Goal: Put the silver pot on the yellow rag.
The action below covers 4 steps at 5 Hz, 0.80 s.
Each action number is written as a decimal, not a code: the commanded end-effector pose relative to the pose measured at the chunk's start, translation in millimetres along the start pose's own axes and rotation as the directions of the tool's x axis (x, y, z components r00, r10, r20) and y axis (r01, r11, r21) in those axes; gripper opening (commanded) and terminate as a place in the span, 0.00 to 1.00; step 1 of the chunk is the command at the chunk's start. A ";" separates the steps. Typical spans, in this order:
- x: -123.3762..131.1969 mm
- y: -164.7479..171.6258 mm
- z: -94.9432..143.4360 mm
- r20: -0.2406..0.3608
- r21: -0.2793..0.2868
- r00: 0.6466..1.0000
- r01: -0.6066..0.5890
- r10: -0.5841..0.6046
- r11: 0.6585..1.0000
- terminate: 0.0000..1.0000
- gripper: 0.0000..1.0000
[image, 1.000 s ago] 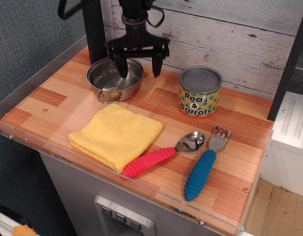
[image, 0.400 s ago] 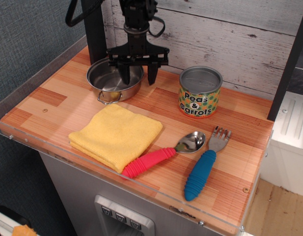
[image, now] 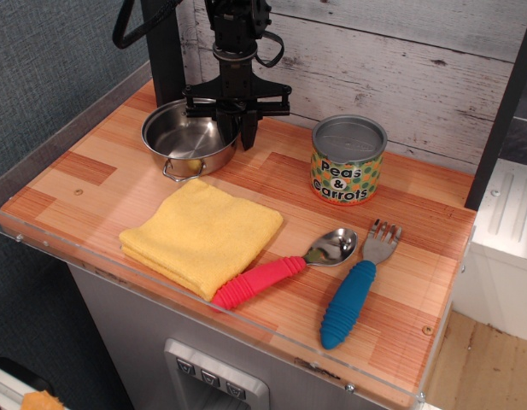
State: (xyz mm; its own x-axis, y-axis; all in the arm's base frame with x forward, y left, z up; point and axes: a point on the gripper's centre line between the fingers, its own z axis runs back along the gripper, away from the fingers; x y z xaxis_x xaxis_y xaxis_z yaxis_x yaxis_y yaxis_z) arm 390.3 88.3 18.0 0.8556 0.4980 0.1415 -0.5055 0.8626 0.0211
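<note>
- You are looking at one readable label: the can [image: 348, 161] at the far right is showing "Peas & Carrots" on a green dotted wrapper under a grey lid.
- A clear raised lip is running along the near and left edges of the wooden table [image: 92, 166]; a plank wall is closing off the far side.
- Bare wood is lying open between the silver pot [image: 189, 138] and the yellow rag [image: 203, 235], and more is lying open left of the rag.
- The rag is sitting near you, left of centre, folded and flat, with nothing resting on it.
- A red-handled spoon [image: 289, 263] is touching the rag's near corner, and a blue-handled fork [image: 355, 290] is lying just right of the spoon.
- The pot is sitting at the far left, apart from the rag, one wire handle pointing toward you.
- The gripper [image: 233, 128] is hanging straight down over the pot's right rim, its fingers drawn close together and pinching that rim, one finger inside the bowl and one outside.
</note>
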 end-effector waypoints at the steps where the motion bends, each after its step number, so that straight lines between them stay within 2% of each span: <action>1: 12.4 9.4 43.7 0.073 -0.002 0.997 0.004 -0.003 1.000 0.00 0.00; 2: 12.7 10.1 59.7 0.090 0.003 0.996 -0.009 0.009 1.000 0.00 0.00; 3: 7.5 7.5 72.4 0.082 0.022 0.997 -0.004 0.002 1.000 0.00 0.00; 4: -10.3 4.2 83.1 0.089 0.043 0.995 0.047 -0.050 0.998 0.00 0.00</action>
State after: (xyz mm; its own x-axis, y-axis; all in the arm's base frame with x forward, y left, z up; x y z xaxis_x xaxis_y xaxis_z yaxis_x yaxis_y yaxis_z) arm 364.7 75.3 72.6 0.8809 0.4470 0.1557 -0.4640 0.8805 0.0971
